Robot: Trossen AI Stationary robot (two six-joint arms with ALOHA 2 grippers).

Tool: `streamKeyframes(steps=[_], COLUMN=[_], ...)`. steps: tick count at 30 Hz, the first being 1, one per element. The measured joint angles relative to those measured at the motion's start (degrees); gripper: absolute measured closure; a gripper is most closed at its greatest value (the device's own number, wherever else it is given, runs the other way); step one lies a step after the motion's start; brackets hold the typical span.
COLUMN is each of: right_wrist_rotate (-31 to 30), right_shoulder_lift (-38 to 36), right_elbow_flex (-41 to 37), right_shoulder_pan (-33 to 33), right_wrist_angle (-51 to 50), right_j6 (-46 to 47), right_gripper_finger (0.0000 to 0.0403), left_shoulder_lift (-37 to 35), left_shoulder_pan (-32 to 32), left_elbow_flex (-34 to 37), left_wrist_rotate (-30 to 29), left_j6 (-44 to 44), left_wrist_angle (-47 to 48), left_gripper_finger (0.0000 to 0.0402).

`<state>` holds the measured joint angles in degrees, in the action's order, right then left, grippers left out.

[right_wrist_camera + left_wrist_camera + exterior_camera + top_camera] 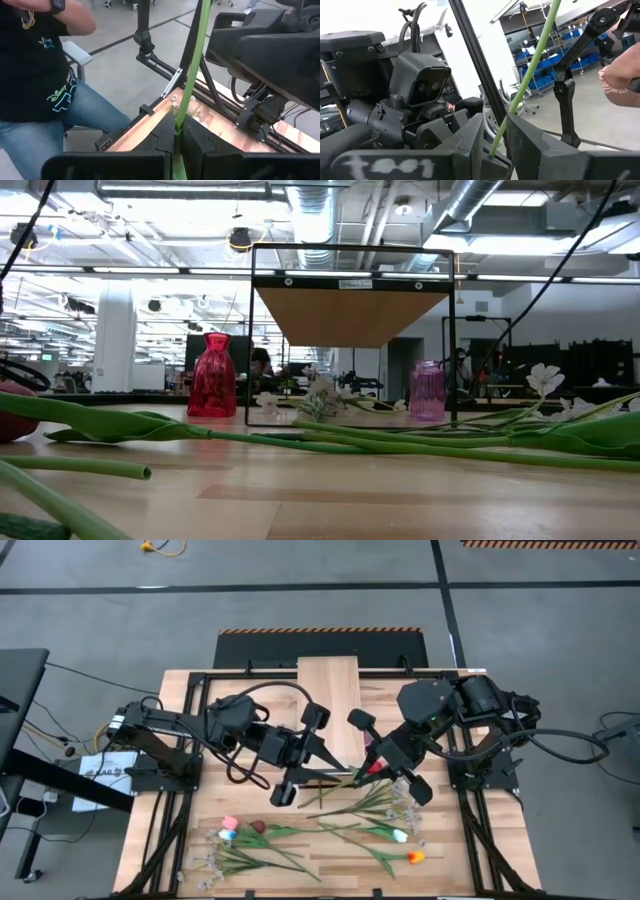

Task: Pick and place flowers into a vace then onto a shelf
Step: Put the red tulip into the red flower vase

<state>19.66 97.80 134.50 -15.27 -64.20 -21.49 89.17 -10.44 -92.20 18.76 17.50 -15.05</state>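
Grippers at frame centre: right gripper [372, 762] clamps one green stem [345, 776] running between them, left gripper is part open around it.

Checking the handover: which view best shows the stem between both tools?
Right wrist view: the stem runs clearly from the shut right tool. Left wrist shows it similarly; high view only small; low view misses it.
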Motion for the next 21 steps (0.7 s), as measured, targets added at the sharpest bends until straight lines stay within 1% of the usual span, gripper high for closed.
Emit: streamKeyframes(steps=[6,12,21], right_wrist_rotate=[0.01,1.82,2.17], right_shoulder_lift=[0.00,0.00,0.00], right_elbow_flex=[0.00,0.00,0.00], right_shoulder_pan=[-0.01,-0.51,-0.83], right_wrist_angle=[0.00,0.00,0.59], right_j6=[-0.05,-0.07,-1.30], right_gripper_finger=[0.0392,0.0392,0.0391], left_shoulder_lift=[0.00,0.00,0.00], left_shoulder_pan=[0.00,0.00,0.37], left_elbow_flex=[0.00,0.00,0.00], left_wrist_rotate=[0.81,6.17,6.36], left_j6=[-0.81,-0.72,0.23], left_wrist_angle=[0.28,2.69,0.29], left_gripper_finger=[0.0319,0.0307,0.0296])
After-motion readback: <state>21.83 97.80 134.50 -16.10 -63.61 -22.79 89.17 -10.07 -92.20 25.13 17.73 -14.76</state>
